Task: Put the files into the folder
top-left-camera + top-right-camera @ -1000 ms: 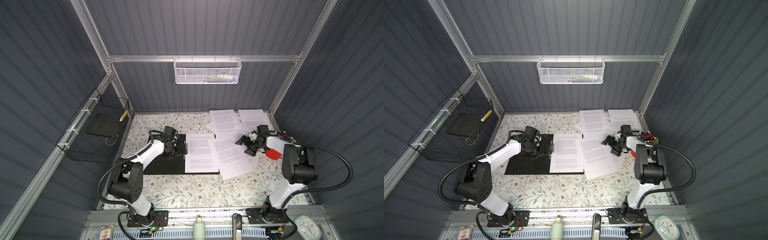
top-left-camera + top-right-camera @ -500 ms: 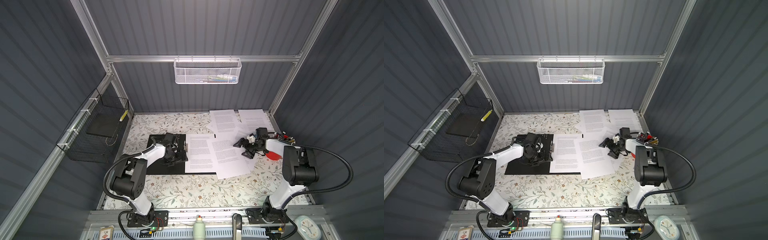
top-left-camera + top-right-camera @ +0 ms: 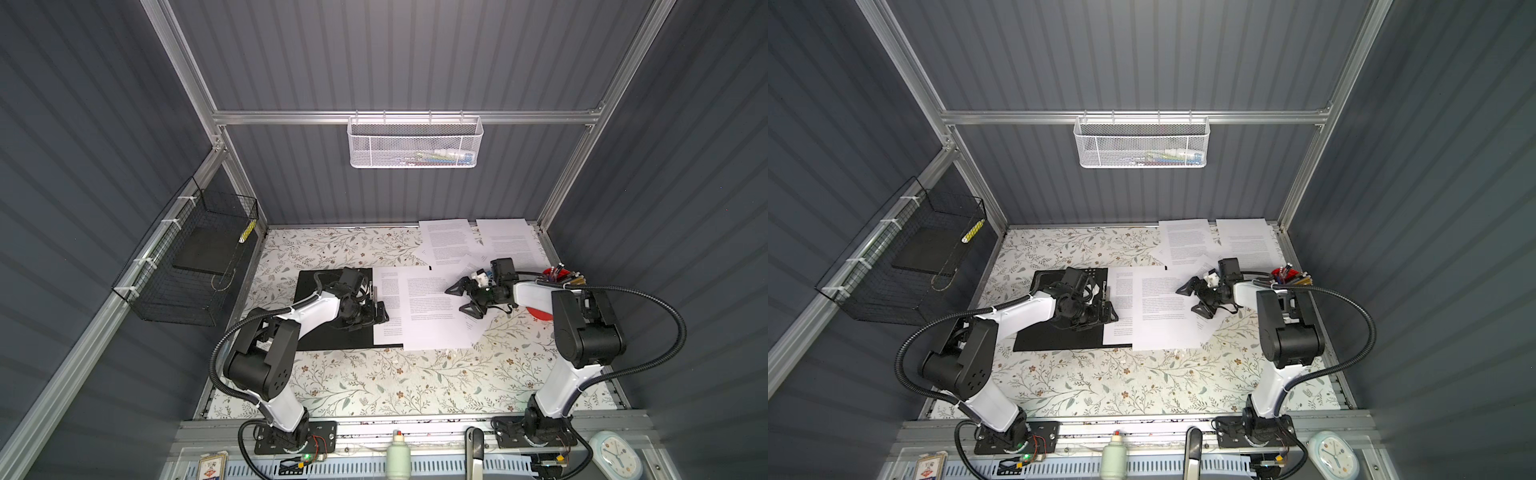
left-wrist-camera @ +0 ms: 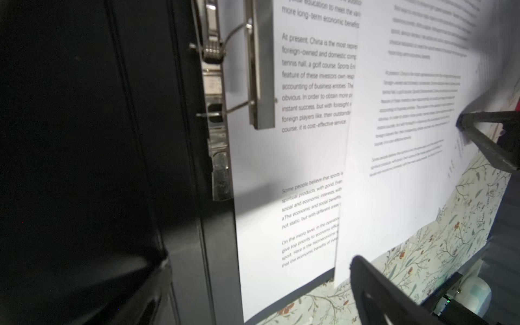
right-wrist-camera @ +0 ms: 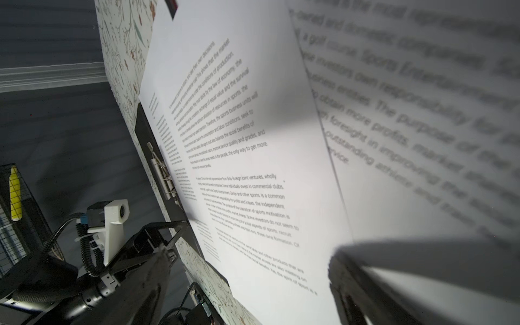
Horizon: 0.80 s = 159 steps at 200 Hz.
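The folder (image 3: 328,336) lies open on the table, black inside up, with its metal spine clip (image 4: 261,70) raised. One of the files (image 3: 388,307) lies on the folder's right half. A second sheet (image 3: 436,316) overlaps it and hangs off to the right. My left gripper (image 3: 377,312) is open, low over the spine by the clip (image 3: 1105,293). My right gripper (image 3: 462,300) is open over the second sheet's right edge. In the left wrist view one of its fingers (image 4: 484,132) meets that sheet (image 4: 394,168). More files (image 3: 446,241) lie at the back right.
Pens in a holder (image 3: 559,276) and a red round thing (image 3: 540,313) sit by the right arm. A black wire basket (image 3: 191,257) hangs on the left wall and a white mesh basket (image 3: 415,141) on the back wall. The table's front half is bare floral cloth.
My right gripper has moved left, and the tilted second sheet has slid left with it and squared up over the sheet on the folder. My left gripper has come forward and down along the spine.
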### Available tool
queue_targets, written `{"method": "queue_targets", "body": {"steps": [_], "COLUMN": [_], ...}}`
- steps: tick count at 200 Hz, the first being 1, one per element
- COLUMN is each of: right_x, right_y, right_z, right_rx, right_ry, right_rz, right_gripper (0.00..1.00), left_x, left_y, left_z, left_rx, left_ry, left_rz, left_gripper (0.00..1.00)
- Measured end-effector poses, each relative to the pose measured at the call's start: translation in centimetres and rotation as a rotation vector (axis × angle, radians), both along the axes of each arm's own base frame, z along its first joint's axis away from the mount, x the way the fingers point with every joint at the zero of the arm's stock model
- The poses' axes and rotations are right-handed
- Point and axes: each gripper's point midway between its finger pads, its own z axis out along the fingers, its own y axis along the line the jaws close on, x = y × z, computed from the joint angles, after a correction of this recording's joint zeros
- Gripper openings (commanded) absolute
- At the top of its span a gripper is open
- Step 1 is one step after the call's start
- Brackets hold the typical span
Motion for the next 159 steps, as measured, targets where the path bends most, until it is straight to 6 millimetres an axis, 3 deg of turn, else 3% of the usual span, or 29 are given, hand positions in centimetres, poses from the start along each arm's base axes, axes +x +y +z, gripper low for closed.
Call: {"method": "queue_targets", "body": {"steps": [21, 63, 93, 159], "right_x": [0.2, 0.5, 0.3, 1.2], "right_y": [0.7, -2.3, -3.1, -5.8], "right_z": [0.1, 0.8, 1.4, 8.2], "right_rx": [0.006, -0.068, -0.112, -0.343], "right_ry": [0.002, -0.017, -0.038, -0.260], "right_rz": [0.025, 0.001, 0.010, -0.015], "right_gripper": [0.91, 0.91, 0.91, 0.97], "left_x": [0.0, 0.0, 0.0, 0.0], "left_y": [-0.1, -0.1, -0.1, -0.1], "left_z": [0.0, 0.0, 0.0, 0.1], "left_rx": [-0.002, -0.002, -0.002, 0.000], "left_ry": [-0.001, -0.001, -0.001, 0.002], "left_rz": [0.000, 0.000, 0.000, 0.000], "left_gripper": [1.00, 1.00, 1.00, 1.00]}}
